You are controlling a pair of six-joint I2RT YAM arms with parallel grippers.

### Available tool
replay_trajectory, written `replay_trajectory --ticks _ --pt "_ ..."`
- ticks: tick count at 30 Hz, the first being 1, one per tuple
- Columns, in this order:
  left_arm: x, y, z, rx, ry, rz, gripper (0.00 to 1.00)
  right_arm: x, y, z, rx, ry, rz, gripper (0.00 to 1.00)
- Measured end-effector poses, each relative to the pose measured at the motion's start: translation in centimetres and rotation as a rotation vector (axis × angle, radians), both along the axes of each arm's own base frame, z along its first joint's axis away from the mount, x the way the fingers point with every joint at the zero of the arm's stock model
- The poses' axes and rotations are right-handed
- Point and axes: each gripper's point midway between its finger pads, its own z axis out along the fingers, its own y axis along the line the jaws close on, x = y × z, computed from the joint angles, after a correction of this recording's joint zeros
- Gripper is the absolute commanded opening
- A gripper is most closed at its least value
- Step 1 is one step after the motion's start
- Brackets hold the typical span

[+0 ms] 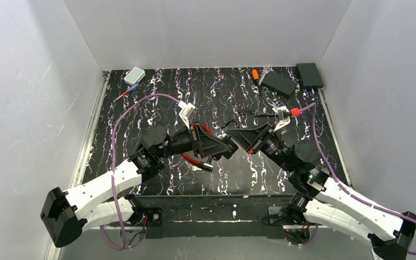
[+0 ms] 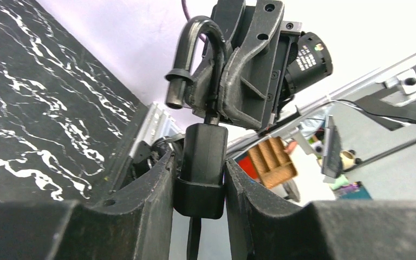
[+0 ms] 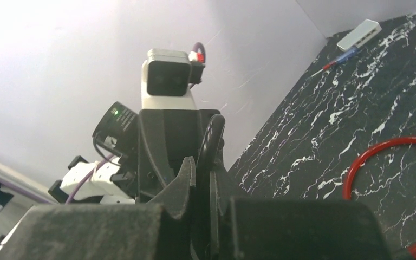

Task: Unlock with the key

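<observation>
Left gripper [image 2: 199, 176] clamps the black padlock [image 2: 203, 149] by its body. Right gripper [image 3: 203, 168] pinches the shackle [image 2: 192, 30], fingers narrow.

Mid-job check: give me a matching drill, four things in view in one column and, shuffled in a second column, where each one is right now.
Things:
1 padlock body
2 shackle
3 red cable
4 white box

Places:
A at the far left corner of the table
B lying loose on the table
C between the fingers of the left gripper
D pinched by the right gripper

Pairs: 1-C, 2-D, 3-B, 4-A
</observation>
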Motion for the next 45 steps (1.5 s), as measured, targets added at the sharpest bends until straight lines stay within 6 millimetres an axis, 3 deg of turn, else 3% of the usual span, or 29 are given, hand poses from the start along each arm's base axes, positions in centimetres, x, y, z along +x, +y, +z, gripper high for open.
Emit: replay_trajectory --ticks 2,8,11,12,13,15,22,28,32,36,40,45 --pt "-0.3 0.2 0.3 -0.014 0.028 -0.028 0.05 -0.4 0.1 0.4 -0.008 -0.043 0.020 0.01" --pt "-0.2 0.7 0.4 -0.021 0.077 -0.060 0.66 -0.8 0.2 0.4 -0.038 -0.090 0.029 0.01" --pt "1.5 1.7 0.6 -0.030 0.110 -0.009 0.78 0.4 -0.6 -1.5 -0.129 -0.077 -0.045 0.01" --pt "1.6 1.8 0.6 -0.031 0.118 -0.006 0.87 1.0 -0.8 -2.3 -0.161 -0.063 -0.073 0.01" --pt "2.5 2.3 0.4 -0.026 0.123 0.021 0.96 2.3 -1.6 -4.5 -0.234 -0.009 -0.149 0.01" --pt "2.9 2.9 -0.5 0.007 0.129 0.013 0.98 3.1 -2.2 -5.7 -0.267 0.029 -0.199 0.01" --pt "7.4 7.7 -4.6 0.227 0.200 0.172 0.98 5.5 -4.0 -9.0 -0.295 0.146 -0.369 0.01" --pt "10.4 12.2 -5.1 0.541 0.001 0.421 0.98 8.1 -4.4 -14.7 -0.436 0.245 -0.497 0.01" --pt "11.0 15.6 -8.5 0.735 -0.052 0.530 0.98 10.2 -4.5 -18.2 -0.489 0.309 -0.521 0.01" --pt "10.9 18.1 -11.6 0.889 -0.055 0.568 0.98 13.4 -6.7 -22.0 -0.460 0.421 -0.543 0.01" --pt "10.8 19.4 -12.2 0.950 -0.083 0.598 0.98 16.2 -8.5 -25.6 -0.385 0.519 -0.517 0.01" --pt "10.8 20.0 -11.9 0.965 -0.104 0.622 0.98 17.8 -6.6 -28.2 -0.239 0.577 -0.311 0.01"
